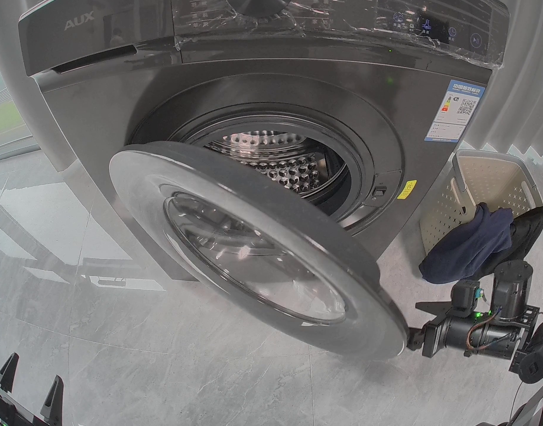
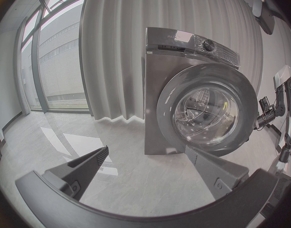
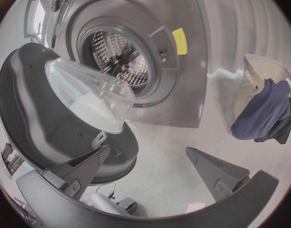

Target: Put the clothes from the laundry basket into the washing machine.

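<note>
The grey washing machine (image 1: 265,90) stands with its round door (image 1: 253,249) swung wide open, and the steel drum (image 1: 277,161) shows inside. To its right a cream laundry basket (image 1: 496,178) has a navy garment (image 1: 469,247) and a black garment (image 1: 528,226) draped over its rim. My right gripper (image 1: 414,338) is at the door's outer edge, low on the right. In the right wrist view this gripper (image 3: 145,152) is open, with one finger (image 3: 88,162) close by the door's inner rim (image 3: 56,117). My left gripper (image 1: 29,383) hangs open at the bottom left, holding nothing.
Grey tiled floor (image 1: 194,350) lies in front of the machine. The open door juts out between my arms. White curtains (image 2: 120,48) hang behind the machine and a large window (image 2: 56,54) is to its left.
</note>
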Robot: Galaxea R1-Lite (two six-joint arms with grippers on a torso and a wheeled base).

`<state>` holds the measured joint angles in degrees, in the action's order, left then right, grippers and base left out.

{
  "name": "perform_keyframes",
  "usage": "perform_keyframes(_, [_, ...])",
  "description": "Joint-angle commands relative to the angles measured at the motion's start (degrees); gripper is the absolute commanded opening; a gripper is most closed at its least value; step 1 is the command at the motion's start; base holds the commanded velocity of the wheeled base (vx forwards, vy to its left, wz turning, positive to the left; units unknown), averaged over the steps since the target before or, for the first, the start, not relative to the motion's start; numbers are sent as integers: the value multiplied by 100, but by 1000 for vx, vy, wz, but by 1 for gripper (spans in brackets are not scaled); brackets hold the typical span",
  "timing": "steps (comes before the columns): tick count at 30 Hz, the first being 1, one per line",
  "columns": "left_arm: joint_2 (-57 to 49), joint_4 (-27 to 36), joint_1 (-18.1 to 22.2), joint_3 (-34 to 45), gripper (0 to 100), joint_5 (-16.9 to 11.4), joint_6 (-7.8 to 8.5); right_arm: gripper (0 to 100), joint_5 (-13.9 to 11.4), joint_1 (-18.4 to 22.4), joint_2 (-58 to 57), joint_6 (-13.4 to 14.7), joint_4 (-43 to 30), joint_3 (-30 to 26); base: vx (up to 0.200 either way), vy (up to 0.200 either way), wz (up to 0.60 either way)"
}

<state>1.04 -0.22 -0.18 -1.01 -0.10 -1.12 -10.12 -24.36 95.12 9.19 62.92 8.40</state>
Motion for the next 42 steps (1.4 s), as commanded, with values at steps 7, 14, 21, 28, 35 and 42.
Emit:
perform_keyframes(7, [-95, 4, 1, 101, 100, 1, -2, 100, 45, -324, -152, 65, 1, 65, -86, 0, 0])
perform_keyframes(14, [-95, -4, 1, 101, 100, 1, -2, 100, 493, -386, 129, 285, 19, 355, -86, 0, 0])
perform_keyframes(21, [-95, 4, 1, 101, 100, 1, -2, 100, 502, -1159, 94, 513, 10, 259, 0, 0, 0])
perform_keyframes(28, [-95, -4, 1, 101, 100, 1, -2, 100, 484, -1704, 33, 522, 116, 21, 0, 0, 0])
perform_keyframes(35, [-95, 4, 1, 101, 100, 1, -2, 100, 950, -676, 164, 566, 379, 663, 0, 0, 0])
perform_keyframes(42, [-95, 4, 1, 101, 100, 1, -2, 100, 1188, -403, 1245, 575, 388, 1929, 0, 0, 0])
